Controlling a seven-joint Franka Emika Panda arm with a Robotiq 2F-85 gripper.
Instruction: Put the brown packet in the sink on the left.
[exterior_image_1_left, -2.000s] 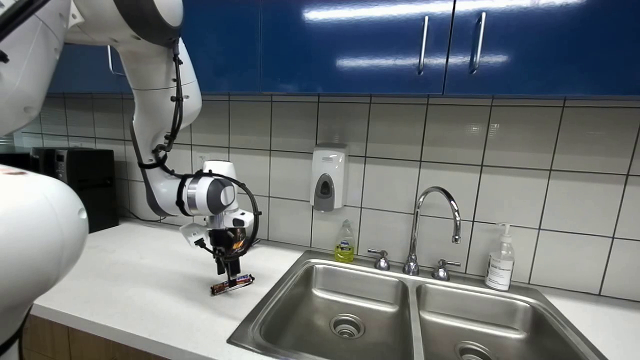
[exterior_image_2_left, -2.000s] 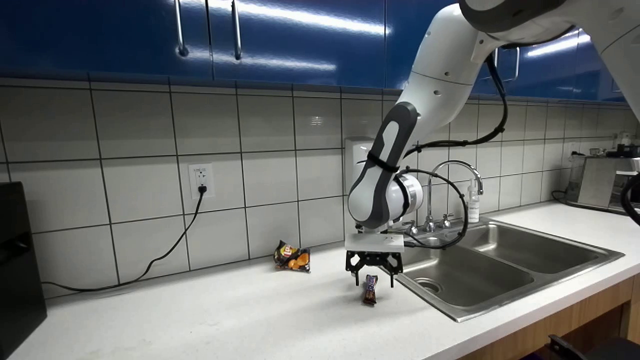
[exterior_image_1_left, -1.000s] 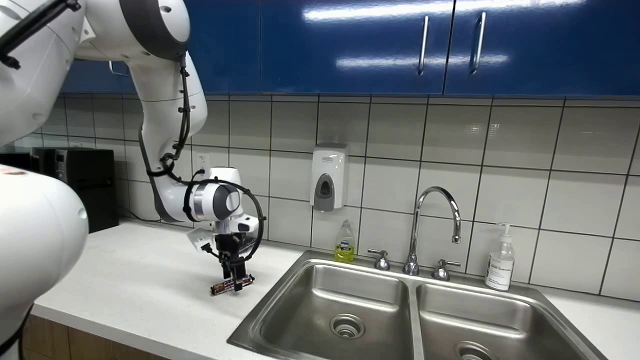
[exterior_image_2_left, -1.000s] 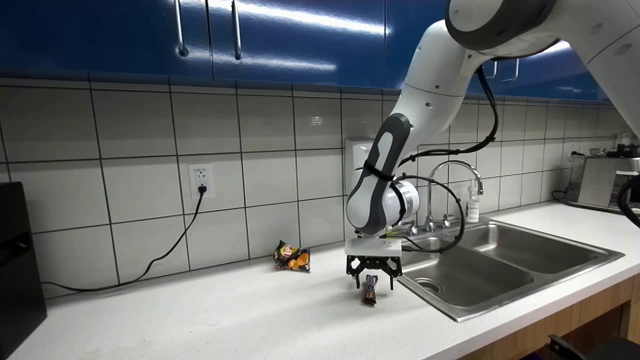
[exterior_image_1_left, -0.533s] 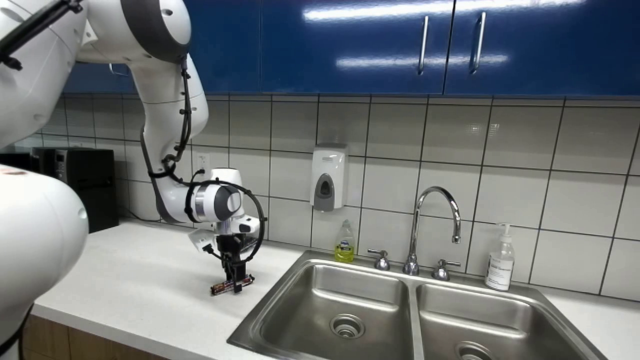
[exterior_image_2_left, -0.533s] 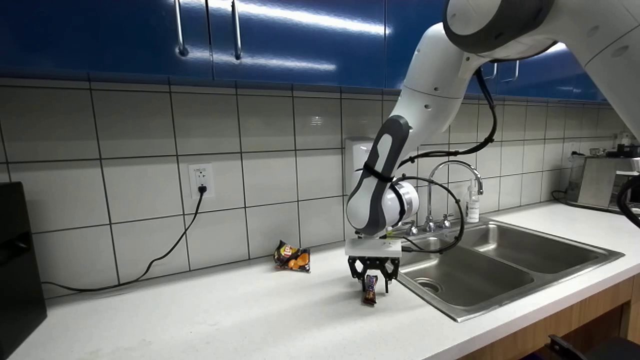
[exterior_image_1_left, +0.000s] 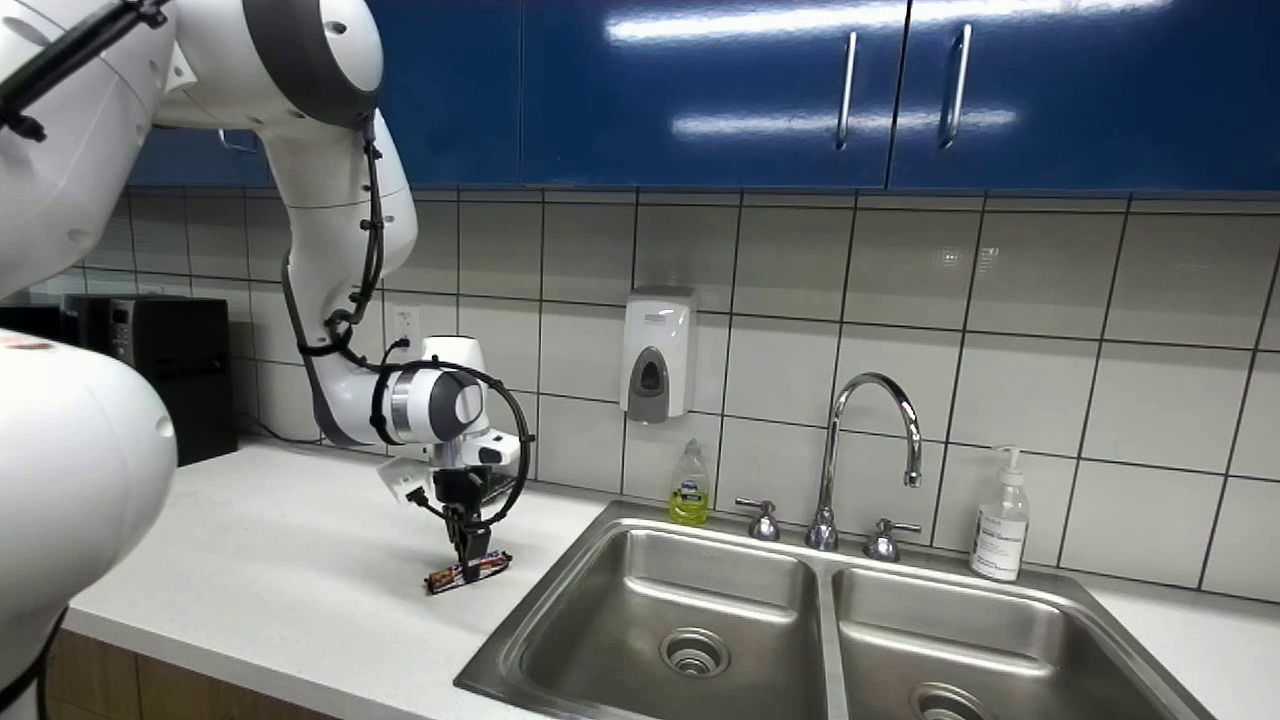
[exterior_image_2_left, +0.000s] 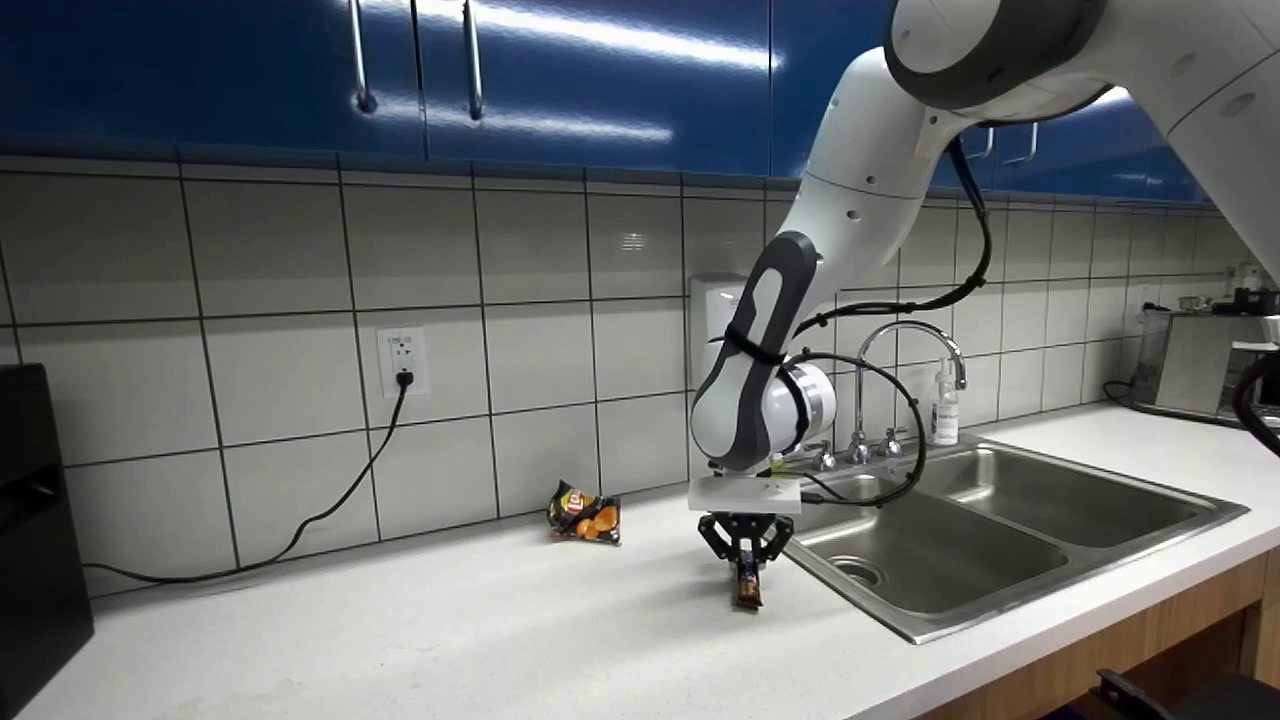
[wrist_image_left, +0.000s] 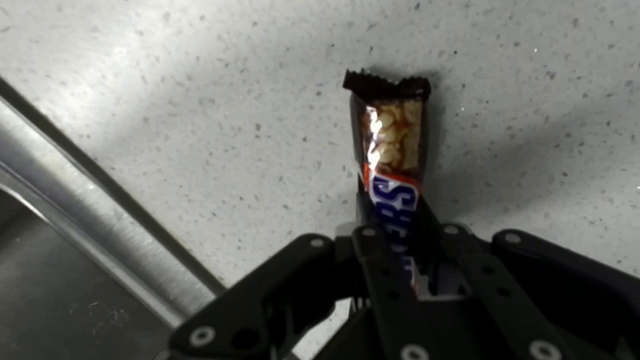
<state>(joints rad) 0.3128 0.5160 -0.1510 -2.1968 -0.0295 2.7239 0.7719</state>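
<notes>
The brown packet, a small candy bar (wrist_image_left: 392, 132) with a blue, white and red label, lies on the counter to the left of the sink. Both fingers of my gripper (wrist_image_left: 394, 207) press against its sides near the middle. In both exterior views, the gripper (exterior_image_1_left: 470, 574) points down with the packet (exterior_image_2_left: 748, 592) between its narrowed fingertips, at counter level. The packet's rear part is hidden behind the fingers in the wrist view. The left basin (exterior_image_1_left: 600, 640) of the steel sink stands just right of the packet.
The sink's raised rim (wrist_image_left: 75, 200) runs diagonally close by. A faucet (exterior_image_1_left: 828, 480), a yellow soap bottle (exterior_image_1_left: 689, 490) and a pump bottle (exterior_image_1_left: 1000, 530) line the back. A black-and-orange snack bag (exterior_image_2_left: 585, 515) rests against the tiles. A black appliance (exterior_image_1_left: 180, 370) occupies the far end.
The arm came down toward the counter, then held nearly still. My fingers moved together from wide apart onto the packet, which shifted and turned very slightly.
</notes>
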